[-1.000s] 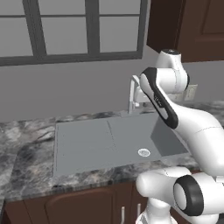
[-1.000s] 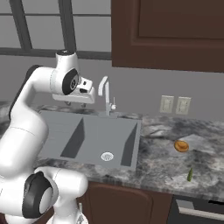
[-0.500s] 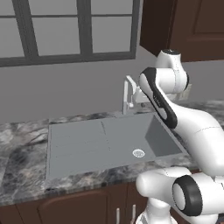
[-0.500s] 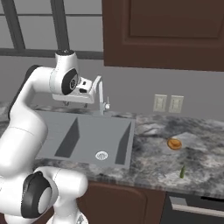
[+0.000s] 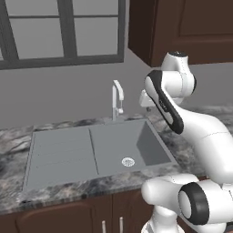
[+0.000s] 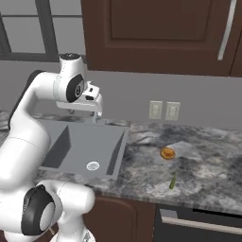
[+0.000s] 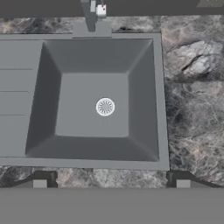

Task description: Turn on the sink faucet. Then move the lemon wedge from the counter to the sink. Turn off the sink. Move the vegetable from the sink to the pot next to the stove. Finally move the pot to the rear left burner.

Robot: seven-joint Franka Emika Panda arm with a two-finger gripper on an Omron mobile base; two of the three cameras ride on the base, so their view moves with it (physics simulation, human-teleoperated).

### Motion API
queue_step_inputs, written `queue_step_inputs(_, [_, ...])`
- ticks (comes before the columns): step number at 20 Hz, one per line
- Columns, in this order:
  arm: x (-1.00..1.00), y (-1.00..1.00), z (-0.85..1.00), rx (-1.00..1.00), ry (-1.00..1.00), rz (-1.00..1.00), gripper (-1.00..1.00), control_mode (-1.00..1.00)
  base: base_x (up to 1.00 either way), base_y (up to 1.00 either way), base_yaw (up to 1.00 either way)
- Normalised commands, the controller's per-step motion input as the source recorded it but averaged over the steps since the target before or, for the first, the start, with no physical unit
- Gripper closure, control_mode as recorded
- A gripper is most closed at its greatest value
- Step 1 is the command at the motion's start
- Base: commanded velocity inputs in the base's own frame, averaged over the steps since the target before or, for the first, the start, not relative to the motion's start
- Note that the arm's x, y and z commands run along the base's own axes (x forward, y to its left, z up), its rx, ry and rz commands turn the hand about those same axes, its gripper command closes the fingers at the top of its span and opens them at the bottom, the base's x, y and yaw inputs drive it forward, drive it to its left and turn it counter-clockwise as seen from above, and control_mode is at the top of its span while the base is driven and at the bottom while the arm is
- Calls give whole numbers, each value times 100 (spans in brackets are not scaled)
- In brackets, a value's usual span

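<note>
Base has driven right since the earlier frames, jaws widening. Gripper (image 7: 111,183) now spread wide, holding nothing, above the sink (image 7: 159,100). Faucet (image 5: 117,101) shows no water; basin bare. Lemon wedge (image 6: 173,181) on counter (image 6: 208,165). Every step left.

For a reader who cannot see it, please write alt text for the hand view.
Looking straight down into a grey sink with a round silver drain in the middle of its basin. The faucet base is at the top edge, dark marbled counter lies to the right, and the open hand's two dark fingertips show at the bottom.
</note>
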Motion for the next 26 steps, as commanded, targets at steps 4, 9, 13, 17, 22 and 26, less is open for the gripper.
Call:
queue_step_inputs(4, [0, 0, 0, 0, 0, 0, -100, 100, 0, -60, 0])
queue_step_inputs(9, [0, 0, 0, 0, 0, 0, -100, 100, 2, -47, 0])
queue_step_inputs(13, [0, 0, 0, 0, 0, 0, -100, 100, 17, -5, -1])
queue_step_inputs(17, [0, 0, 0, 0, 0, 0, -100, 100, 35, -8, 0])
queue_step_inputs(22, [0, 0, 0, 0, 0, 0, -100, 100, 35, -26, 9])
queue_step_inputs(26, [0, 0, 0, 0, 0, 0, -100, 100, 35, -29, 13])
